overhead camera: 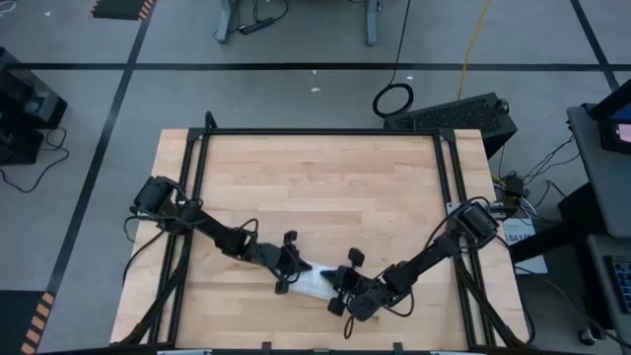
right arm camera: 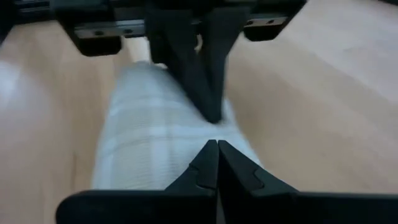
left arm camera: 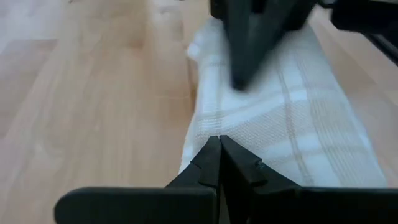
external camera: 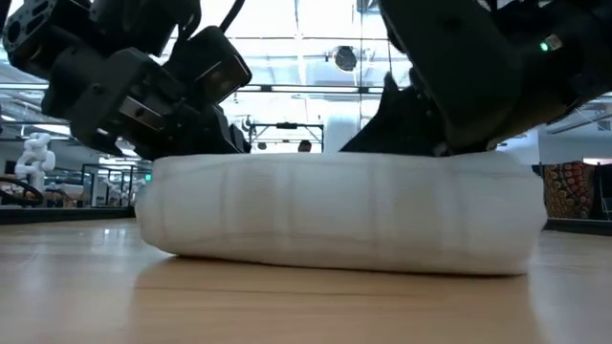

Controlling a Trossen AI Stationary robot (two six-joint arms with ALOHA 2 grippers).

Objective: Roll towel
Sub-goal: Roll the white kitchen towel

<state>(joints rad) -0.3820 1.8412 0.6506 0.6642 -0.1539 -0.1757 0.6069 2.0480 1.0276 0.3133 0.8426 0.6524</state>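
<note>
Towel (overhead camera: 314,283) roll mid-front, pincers (overhead camera: 293,279) atop.

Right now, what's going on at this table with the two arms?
Both arms are bent in over a white plaid towel near the front edge of the wooden table. The towel is already bundled into a short, thick roll lying on the wood. The left tool and the right tool are both shut, tips down on top of the roll from opposite ends, facing each other. Neither seems to be pinching cloth; they look to be pressing or steadying the roll.
</note>
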